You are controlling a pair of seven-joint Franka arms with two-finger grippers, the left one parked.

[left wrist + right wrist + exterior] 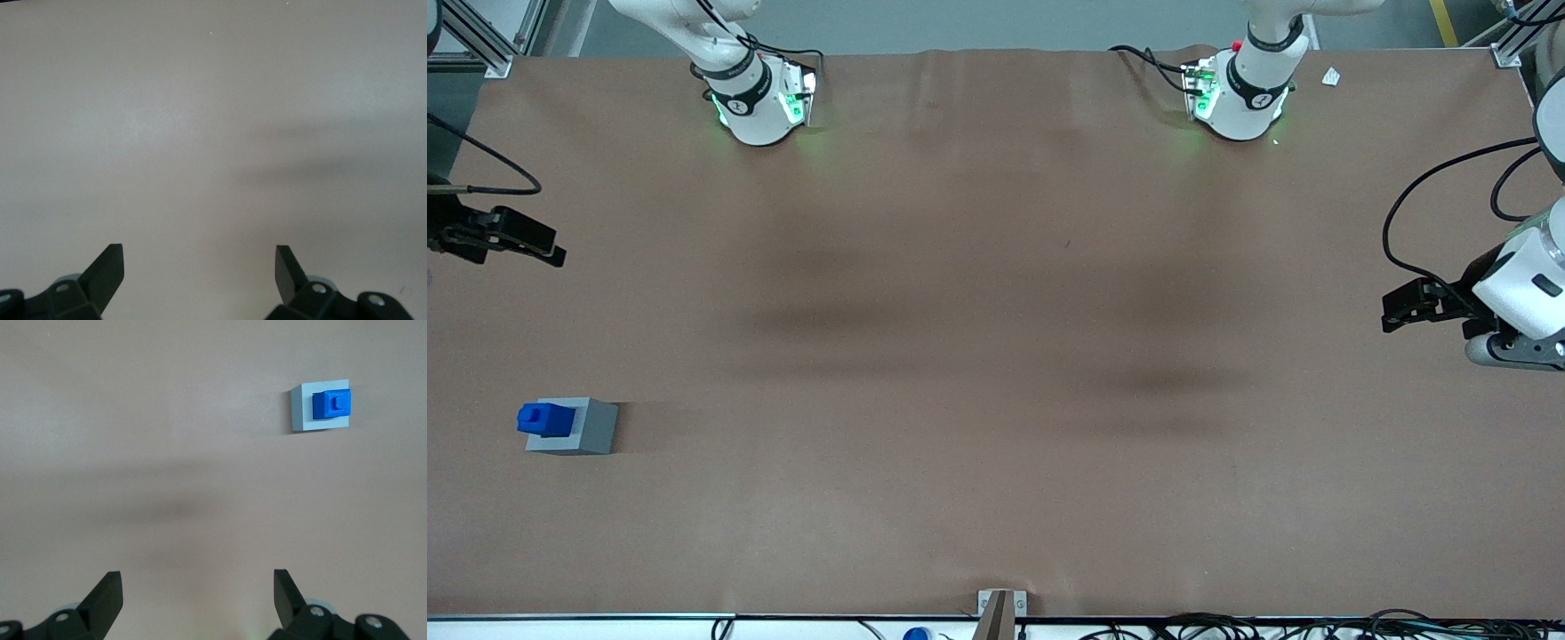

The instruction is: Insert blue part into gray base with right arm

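Nearest the front camera, toward the working arm's end of the brown table (996, 356), the small bright blue plastic block (539, 418) sits on the light gray square plastic base (578, 427), apparently off toward one edge. Farther back, the right arm's black two-finger gripper (547, 249) hangs well apart from it, fingers (107, 593) spread, empty. If seating needs finishing, I'd press straight down, squarely. The wrist view shows the block's raised step; the front view barely does.
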